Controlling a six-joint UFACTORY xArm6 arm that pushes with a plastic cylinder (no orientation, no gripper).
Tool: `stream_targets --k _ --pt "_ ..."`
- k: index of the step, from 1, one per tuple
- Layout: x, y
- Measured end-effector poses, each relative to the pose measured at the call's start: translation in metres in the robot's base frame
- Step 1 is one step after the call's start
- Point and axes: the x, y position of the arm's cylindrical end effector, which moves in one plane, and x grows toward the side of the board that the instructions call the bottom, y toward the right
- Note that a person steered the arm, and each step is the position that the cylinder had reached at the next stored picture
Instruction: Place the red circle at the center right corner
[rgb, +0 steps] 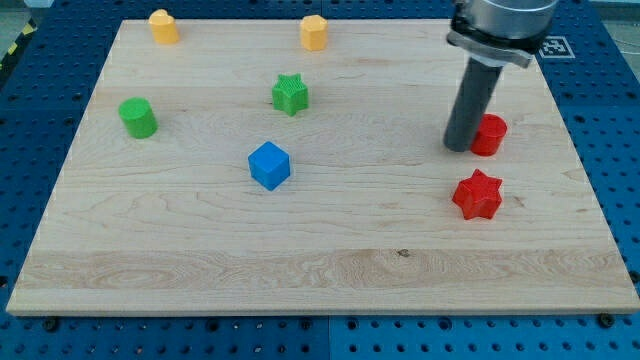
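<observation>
My tip serves in place of a claw, so nothing is clasped; it touches the red circle on its left side. That round block sits toward the right-middle of the pale, grained wooden surface, not yet at the edge, so I judge a short rightward push remains. The matte red star lies just below.

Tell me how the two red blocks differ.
The red circle is a round cylinder; the red star has pointed lobes around its edge. The red circle sits nearer the view's top, the red star below it toward the view's bottom. My tip is right against the red circle's left side, partly hiding it, while the red star stands clear and fully visible. Both are the same red and lie on the board's right side.
</observation>
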Motion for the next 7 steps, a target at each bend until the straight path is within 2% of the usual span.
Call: stream_targets --k 4,5,7 --pt "0.0 0.06" --pt "0.0 0.059" --pt "0.0 0.015"
